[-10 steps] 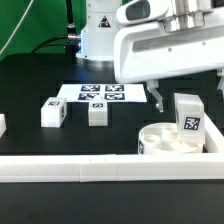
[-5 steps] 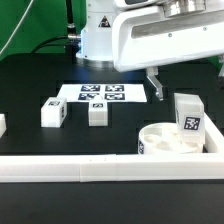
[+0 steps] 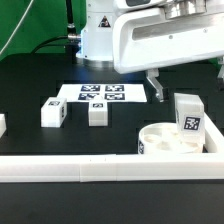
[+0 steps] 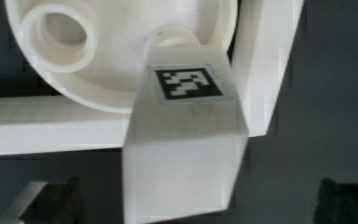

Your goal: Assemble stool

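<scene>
jaws wide and empty above the upright leg block [image 3: 188, 113] at the seat disc [image 3: 150, 148]
wrist view: dark fingertips [image 4: 43, 200] stand well apart on either side of the tagged block, not touching it. exterior view: block stands at the disc's 3 o'clock rim; disc at 4 o'clock on the black worktop [image 3: 30, 90]; loose leg block [image 3: 53, 112] and second loose leg block [image 3: 97, 113] at 9 o'clock; marker board [image 3: 100, 93] toward 11 o'clock.

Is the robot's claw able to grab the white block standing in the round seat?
Probably yes. The gripper hangs open above the leg block standing in the seat disc, and the wrist view shows the block between its spread fingers with nothing in the way.
</scene>
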Available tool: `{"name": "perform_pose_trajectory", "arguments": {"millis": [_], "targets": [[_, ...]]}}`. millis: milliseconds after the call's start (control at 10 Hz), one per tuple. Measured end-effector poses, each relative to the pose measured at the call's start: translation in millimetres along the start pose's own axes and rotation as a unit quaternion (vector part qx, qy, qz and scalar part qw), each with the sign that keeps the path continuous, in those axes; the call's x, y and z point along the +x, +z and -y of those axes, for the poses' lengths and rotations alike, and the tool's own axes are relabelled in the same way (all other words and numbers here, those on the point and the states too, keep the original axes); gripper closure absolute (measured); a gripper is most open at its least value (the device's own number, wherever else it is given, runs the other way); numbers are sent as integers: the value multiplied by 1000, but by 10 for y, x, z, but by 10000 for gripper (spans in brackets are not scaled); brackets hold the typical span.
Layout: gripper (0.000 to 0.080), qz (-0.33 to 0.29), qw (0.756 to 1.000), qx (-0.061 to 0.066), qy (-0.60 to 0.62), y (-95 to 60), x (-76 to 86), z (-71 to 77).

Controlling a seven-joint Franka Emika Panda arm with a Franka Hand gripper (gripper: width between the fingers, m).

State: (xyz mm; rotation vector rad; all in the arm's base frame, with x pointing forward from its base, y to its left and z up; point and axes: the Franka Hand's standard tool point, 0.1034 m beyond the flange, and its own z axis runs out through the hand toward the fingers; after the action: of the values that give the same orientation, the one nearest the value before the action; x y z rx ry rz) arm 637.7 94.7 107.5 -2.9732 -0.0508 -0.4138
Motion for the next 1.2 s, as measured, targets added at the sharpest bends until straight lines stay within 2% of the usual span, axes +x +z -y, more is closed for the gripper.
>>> {"name": "perform_pose_trajectory", "arguments": {"millis": [100, 200, 400, 600, 700, 800, 1000, 1200], "targets": [[150, 51, 999, 4, -16, 5, -74, 1], [150, 89, 996, 10, -13, -4, -55, -44], [150, 129, 991, 17, -6, 28, -67, -80], [150, 128, 992, 18, -16, 31, -41, -74], [150, 128, 991, 14, -25, 31, -41, -63], [150, 129, 990, 5, -50, 35, -45, -32], [150, 134, 971, 0, -198, 58, -65, 17], [150, 139, 950, 5, -278, 118, -72, 45]]}}
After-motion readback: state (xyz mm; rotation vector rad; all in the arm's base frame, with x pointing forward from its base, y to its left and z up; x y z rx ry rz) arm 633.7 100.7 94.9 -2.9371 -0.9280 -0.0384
